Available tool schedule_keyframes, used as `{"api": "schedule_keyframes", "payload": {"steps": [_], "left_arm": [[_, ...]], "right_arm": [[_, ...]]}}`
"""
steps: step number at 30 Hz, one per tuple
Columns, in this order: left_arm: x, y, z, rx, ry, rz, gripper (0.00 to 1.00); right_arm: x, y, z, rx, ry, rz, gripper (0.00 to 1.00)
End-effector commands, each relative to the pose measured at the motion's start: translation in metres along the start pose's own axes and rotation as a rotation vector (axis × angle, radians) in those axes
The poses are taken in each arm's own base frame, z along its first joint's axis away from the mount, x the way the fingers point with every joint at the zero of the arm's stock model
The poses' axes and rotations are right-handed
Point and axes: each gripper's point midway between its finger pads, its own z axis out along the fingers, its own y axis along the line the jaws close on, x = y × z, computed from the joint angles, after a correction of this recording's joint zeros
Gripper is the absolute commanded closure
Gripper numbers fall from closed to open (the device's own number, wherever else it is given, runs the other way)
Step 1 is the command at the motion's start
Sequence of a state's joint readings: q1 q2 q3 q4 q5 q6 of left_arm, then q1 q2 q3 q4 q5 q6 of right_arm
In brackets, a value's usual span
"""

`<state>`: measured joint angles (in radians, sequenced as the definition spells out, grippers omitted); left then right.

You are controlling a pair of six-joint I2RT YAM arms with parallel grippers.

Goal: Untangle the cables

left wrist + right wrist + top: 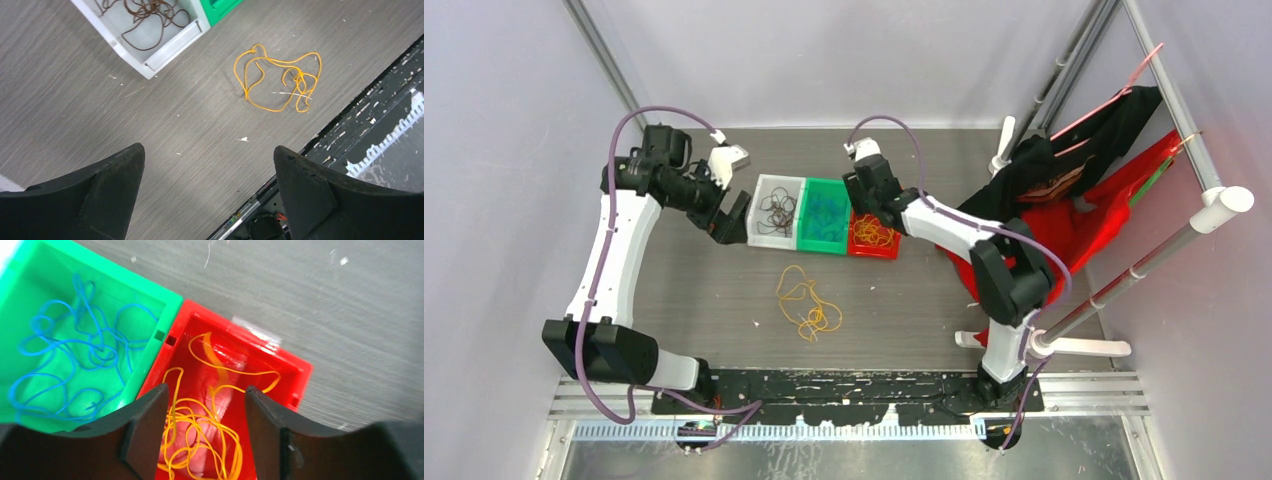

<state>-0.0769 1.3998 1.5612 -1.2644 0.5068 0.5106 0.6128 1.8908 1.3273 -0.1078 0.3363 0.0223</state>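
A tangle of yellow-orange cables [804, 303] lies loose on the table; it also shows in the left wrist view [277, 80]. Dark brown cables [776, 211] lie in a white bin [760, 236], blue cables [70, 365] in a green bin [808, 238], and more yellow-orange cables [210, 435] in a red bin [295, 371]. My left gripper [736, 218] is open and empty, beside the white bin's left side. My right gripper [860, 197] is open over the red bin, its fingers [150, 425] either side of the cables there, gripping nothing.
Black and red clothes [1064, 200] hang on a white rack [1214, 200] at the right. A black base plate [844, 385] runs along the table's near edge. Small white scraps [243, 139] dot the tabletop.
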Motion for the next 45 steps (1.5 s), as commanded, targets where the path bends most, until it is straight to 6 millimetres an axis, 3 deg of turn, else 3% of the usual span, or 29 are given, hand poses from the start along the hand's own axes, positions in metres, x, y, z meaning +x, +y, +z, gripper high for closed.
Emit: {"api": "schedule_keyframes", "payload": {"steps": [1,2,3,6,9,11,15,18,21,26,29,33,40,45], "left_arm": [[-0.013,0.020,-0.011,-0.076,-0.034,-0.007,0.01],[-0.013,0.025,-0.013,-0.096,-0.042,-0.013,0.01],[-0.014,0.028,-0.015,-0.112,-0.051,-0.019,0.00],[-0.015,0.036,-0.022,-0.145,-0.070,-0.024,0.01],[-0.013,0.041,-0.026,-0.167,-0.070,-0.031,0.00],[-0.012,0.044,-0.026,-0.173,-0.071,-0.039,0.01],[-0.007,0.048,-0.027,-0.191,-0.072,-0.047,0.00],[-0.006,0.049,-0.028,-0.202,-0.073,-0.048,0.01],[-0.008,0.046,-0.030,-0.197,-0.083,-0.048,0.00],[-0.008,0.040,-0.031,-0.172,-0.093,-0.043,0.00],[-0.007,0.037,-0.031,-0.160,-0.089,-0.036,0.01],[-0.006,0.036,-0.031,-0.157,-0.085,-0.029,0.01],[-0.007,0.032,-0.034,-0.150,-0.093,-0.011,0.00],[-0.008,0.031,-0.036,-0.152,-0.098,0.002,0.00]], "right_arm": [[-0.080,-0.020,-0.070,-0.010,-0.223,0.122,0.23],[-0.083,-0.018,-0.080,-0.023,-0.239,0.135,0.17],[-0.086,-0.015,-0.091,-0.041,-0.257,0.136,0.02],[-0.084,0.000,-0.122,-0.085,-0.293,0.116,0.00],[-0.073,0.030,-0.150,-0.143,-0.275,0.070,0.00],[-0.058,0.062,-0.169,-0.215,-0.261,0.054,0.00],[-0.005,0.147,-0.195,-0.398,-0.172,-0.011,0.00],[0.032,0.190,-0.197,-0.470,-0.079,-0.037,0.00],[0.058,0.215,-0.189,-0.485,-0.029,-0.078,0.00],[0.083,0.236,-0.171,-0.459,0.011,-0.151,0.00],[0.095,0.240,-0.160,-0.402,0.026,-0.217,0.00],[0.098,0.239,-0.150,-0.332,0.051,-0.239,0.00],[0.113,0.251,-0.154,-0.397,0.126,-0.203,0.00],[0.120,0.233,-0.138,-0.365,0.211,-0.100,0.00]]}}
